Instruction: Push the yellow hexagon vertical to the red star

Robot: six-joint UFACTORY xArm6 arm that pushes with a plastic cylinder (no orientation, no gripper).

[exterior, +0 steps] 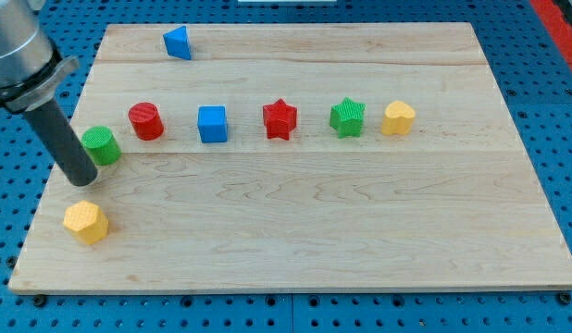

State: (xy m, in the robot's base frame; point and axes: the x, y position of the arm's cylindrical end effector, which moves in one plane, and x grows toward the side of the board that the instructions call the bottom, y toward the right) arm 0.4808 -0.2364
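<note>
- Standing just above yellow hexagon [86,222], far to the view's left of red star [279,119] and lower: my tip [82,180], close to the block, contact not certain; probably set there for a first shove.
- No claw fitted; bare rod only, so nothing to spread or clamp.
- Lined up level with red star: red cylinder [146,121] and blue cube [212,124] to its left, green star [346,117] and second yellow block [398,118] to its right; shape of the latter unclear.
- Left of red star, slightly lower, beside the rod: green cylinder [101,145].
- Up-left of red star, near the top edge: blue wedge [178,43].
- Directly below red star: bare board [360,240], likely the goal spot.
- Near the board's left and bottom edges: yellow hexagon; rightward push judged safest.
</note>
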